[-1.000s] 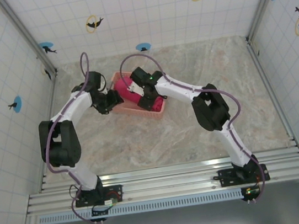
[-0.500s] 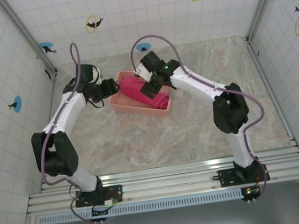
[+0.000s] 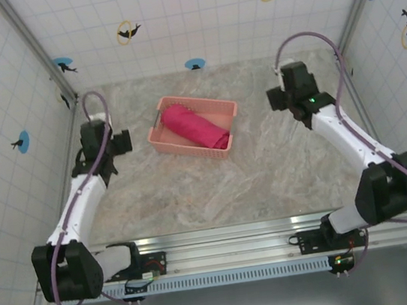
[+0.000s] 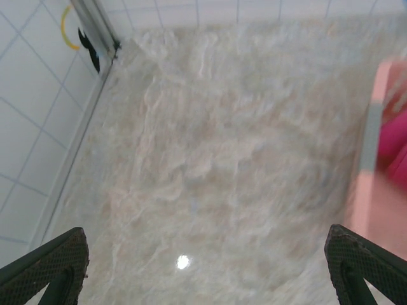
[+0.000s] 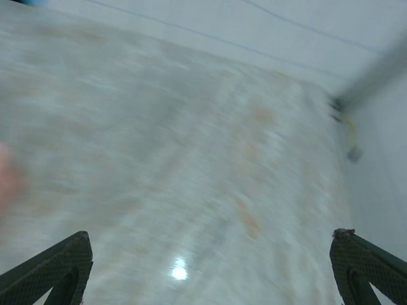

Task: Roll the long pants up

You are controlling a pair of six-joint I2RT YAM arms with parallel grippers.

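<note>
- The long pants (image 3: 194,126) are a thick magenta roll lying diagonally inside the basket (image 3: 216,106), at the far middle of the surface (image 3: 266,166).
- The roll looks tight and complete from overhead. I can't see the loose end or any leg trailing out.
- Left tool (image 4: 205,264): fingers spread wide, pinching nothing, bare surface under it. Its camera catches the basket wall and a sliver of pink at the right edge.
- Right tool (image 5: 210,264): fingers spread wide, empty, over bare surface. The picture is blurred.
- Both tools sit well apart from the basket, one on each side.
- Handling, my read: light, soft, squashy cloth. Not fragile and not slippery, but no stiffness of its own.
- I expect the roll to sag or unwind if lifted by one end or by the outer layer alone.
- Where I'd take hold: across the middle of the roll, fingers straddling its full thickness so the squeeze keeps the layers together.
- The basket walls sit close along the roll's ends, so I'd come from above, not from the side.
- Count: one pair of pants (one roll), one basket, two arms, two tools.
</note>
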